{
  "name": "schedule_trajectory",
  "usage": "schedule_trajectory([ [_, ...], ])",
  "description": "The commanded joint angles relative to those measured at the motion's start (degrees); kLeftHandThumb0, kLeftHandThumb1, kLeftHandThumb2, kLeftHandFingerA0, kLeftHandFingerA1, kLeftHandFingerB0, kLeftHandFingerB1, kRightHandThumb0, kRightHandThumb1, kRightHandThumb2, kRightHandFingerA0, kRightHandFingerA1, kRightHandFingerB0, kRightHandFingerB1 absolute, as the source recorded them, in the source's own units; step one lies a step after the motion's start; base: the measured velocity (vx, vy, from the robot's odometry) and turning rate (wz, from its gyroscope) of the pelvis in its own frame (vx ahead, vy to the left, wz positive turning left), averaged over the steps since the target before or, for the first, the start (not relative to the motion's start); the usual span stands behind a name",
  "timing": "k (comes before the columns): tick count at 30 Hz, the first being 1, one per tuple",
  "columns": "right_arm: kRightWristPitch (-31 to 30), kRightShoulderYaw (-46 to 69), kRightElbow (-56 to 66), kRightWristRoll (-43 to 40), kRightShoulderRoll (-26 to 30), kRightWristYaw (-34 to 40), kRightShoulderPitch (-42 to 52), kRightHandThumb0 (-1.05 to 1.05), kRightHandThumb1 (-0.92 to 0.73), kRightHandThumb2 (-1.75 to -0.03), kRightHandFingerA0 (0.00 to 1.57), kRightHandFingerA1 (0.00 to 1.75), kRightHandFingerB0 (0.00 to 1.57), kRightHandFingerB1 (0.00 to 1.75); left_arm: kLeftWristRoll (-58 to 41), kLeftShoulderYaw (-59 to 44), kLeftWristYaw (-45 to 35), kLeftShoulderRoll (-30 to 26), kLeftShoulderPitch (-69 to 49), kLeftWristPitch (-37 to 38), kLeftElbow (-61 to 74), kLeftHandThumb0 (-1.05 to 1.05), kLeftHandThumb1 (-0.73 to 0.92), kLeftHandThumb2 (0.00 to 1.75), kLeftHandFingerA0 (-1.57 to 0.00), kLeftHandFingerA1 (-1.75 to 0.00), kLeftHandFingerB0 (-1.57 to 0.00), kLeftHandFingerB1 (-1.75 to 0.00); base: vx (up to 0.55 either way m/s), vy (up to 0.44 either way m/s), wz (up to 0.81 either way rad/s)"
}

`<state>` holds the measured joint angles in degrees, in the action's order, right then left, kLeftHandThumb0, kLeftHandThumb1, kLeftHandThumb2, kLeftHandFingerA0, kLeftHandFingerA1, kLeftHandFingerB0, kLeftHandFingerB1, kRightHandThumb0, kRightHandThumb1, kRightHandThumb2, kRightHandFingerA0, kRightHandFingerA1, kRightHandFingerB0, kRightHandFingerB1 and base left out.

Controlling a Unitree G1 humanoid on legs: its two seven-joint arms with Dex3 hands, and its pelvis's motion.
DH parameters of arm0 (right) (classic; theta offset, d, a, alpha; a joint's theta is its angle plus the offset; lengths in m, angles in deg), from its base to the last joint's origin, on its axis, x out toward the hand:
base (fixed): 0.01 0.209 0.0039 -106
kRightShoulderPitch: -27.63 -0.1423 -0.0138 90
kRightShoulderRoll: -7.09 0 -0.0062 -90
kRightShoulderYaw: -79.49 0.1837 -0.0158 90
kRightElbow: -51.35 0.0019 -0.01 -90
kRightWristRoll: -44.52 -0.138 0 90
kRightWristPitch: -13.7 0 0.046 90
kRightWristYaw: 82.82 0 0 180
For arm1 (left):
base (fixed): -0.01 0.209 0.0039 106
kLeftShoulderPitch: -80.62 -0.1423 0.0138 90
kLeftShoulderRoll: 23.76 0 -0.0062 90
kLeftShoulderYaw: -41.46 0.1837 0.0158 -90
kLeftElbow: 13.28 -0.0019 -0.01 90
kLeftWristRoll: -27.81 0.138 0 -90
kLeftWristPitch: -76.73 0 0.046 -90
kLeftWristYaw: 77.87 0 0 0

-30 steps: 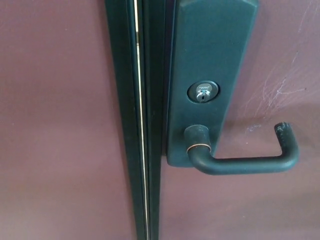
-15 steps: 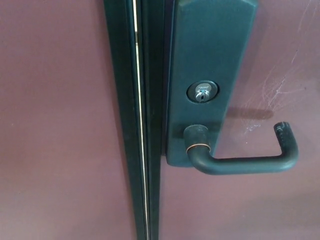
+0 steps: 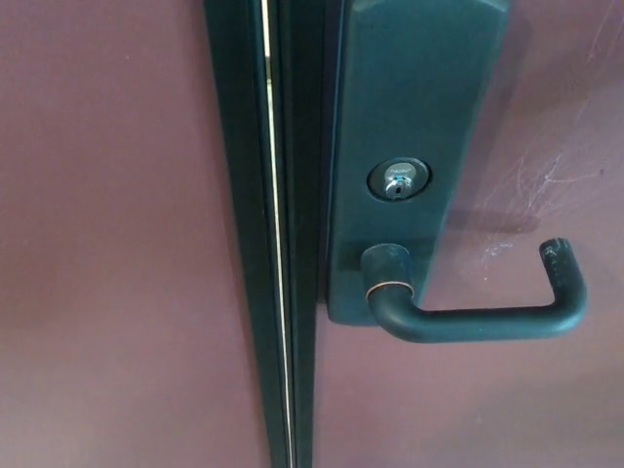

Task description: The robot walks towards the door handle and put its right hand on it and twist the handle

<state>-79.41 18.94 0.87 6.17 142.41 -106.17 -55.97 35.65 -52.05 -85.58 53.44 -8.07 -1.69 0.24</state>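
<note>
Although the handle [image 3: 478,322] lay level at the plate's [image 3: 414,107] lower edge, below the keyhole [image 3: 399,179], neither hand showed, so their fingers could not be judged. A blind reach might hit the handle's upturned tip or slide off the bar.

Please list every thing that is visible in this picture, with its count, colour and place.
door handle: one, dark, lever, lower right, level, tip bent back toward the door
backplate: one, dark green, upper centre, carrying the handle
keyhole cylinder: one, silver, in the backplate above the handle
door panels: two, reddish brown, left and right
door edge strips: dark, vertical, centre-left, with a thin bright gap between them
robot's hands: none in view
</note>
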Motion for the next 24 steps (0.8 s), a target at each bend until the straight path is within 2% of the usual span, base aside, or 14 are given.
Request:
schedule_trajectory([
  [1,-13.14,-4.49,0.67,-9.79,9.0,-5.54,-7.68,-0.62,-0.53,-0.57,0.86,0.55,0.68,0.5,0.14,-0.07,-1.72,-1.01,-0.52,-0.8,-0.06,-0.43,0.49,0.76,-0.68,-0.6,-0.46,-0.51,0.0,0.0,0.0],
  [8,-18.9,-11.08,-0.26,-10.53,12.42,-4.72,-15.96,-0.59,-0.53,-0.57,0.85,0.55,0.68,0.45,0.32,0.15,-2.11,-1.42,-1.13,-0.45,0.03,-0.43,0.49,0.76,-0.67,-0.6,-0.46,-0.51,0.0,0.0,0.0],
  [12,-21.41,-13.39,1.02,-11.02,12.76,-4.24,-20.0,-0.49,-0.54,-0.58,0.81,0.53,0.65,0.4,0.53,0.3,-1.85,-1.36,-1.05,-0.47,-0.08,-0.43,0.49,0.76,-0.67,-0.6,-0.46,-0.51,0.0,0.0,0.0],
  [17,-24.19,-13.8,1.62,-11.48,12.23,-4.35,-22.17,-0.49,-0.54,-0.58,0.81,0.53,0.65,0.4,0.49,0.3,-1.86,-1.35,-1.04,-0.48,-0.09,-0.43,0.49,0.76,-0.67,-0.6,-0.46,-0.51,0.0,0.0,0.0],
  [18,-25.98,-12.38,3.83,-14.42,13.34,-3.17,-23.16,-0.37,-0.57,-0.58,0.72,0.53,0.56,0.4,0.39,0.25,-1.98,-1.32,-0.93,-0.69,-0.01,-0.43,0.49,0.76,-0.68,-0.6,-0.46,-0.51,0.0,0.0,0.0],
  [22,-28.22,-11.94,5.25,-15.7,13.06,-2.59,-24.55,-0.31,-0.58,-0.57,0.69,0.54,0.54,0.41,0.11,0.02,-2.31,-1.28,-0.98,-0.74,0.03,-0.43,0.49,0.76,-0.68,-0.6,-0.46,-0.51,0.0,0.0,0.0],
  [24,-29.48,-13.09,7.11,-15.94,13.36,-1.8,-26.72,-0.2,-0.61,-0.57,0.63,0.56,0.47,0.43,0.09,0.01,-2.58,-1.19,-0.93,-0.84,0.02,-0.43,0.49,0.76,-0.68,-0.6,-0.46,-0.51,0.0,0.0,0.0],
])
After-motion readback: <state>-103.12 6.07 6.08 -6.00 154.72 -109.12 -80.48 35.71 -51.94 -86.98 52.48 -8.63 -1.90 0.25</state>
